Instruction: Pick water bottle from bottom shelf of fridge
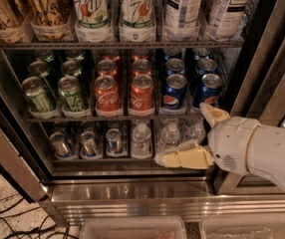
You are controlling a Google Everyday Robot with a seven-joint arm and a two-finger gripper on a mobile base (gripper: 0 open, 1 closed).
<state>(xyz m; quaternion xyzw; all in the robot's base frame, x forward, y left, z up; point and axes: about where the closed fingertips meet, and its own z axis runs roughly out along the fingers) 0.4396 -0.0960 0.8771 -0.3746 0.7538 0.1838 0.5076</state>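
Observation:
Three water bottles [141, 139] [171, 133] [196, 130] with white caps stand in the right half of the bottom shelf [107, 165] of the fridge [157, 199]. My gripper [181, 133] reaches in from the right at the height of that shelf and is open. Its upper finger [211, 114] points up by the rightmost bottle. Its lower finger [185, 158] lies along the shelf's front edge below the middle and right bottles. The right bottle shows between the two fingers; I cannot tell if they touch it.
Silver-blue cans [88, 143] fill the bottom shelf's left lanes. The shelf above holds green cans, red cola cans [141, 94] and blue Pepsi cans [174, 91]. Tall bottles stand on the top rack. Two clear bins [132, 228] sit below the steel base. Cables lie on the floor at the left.

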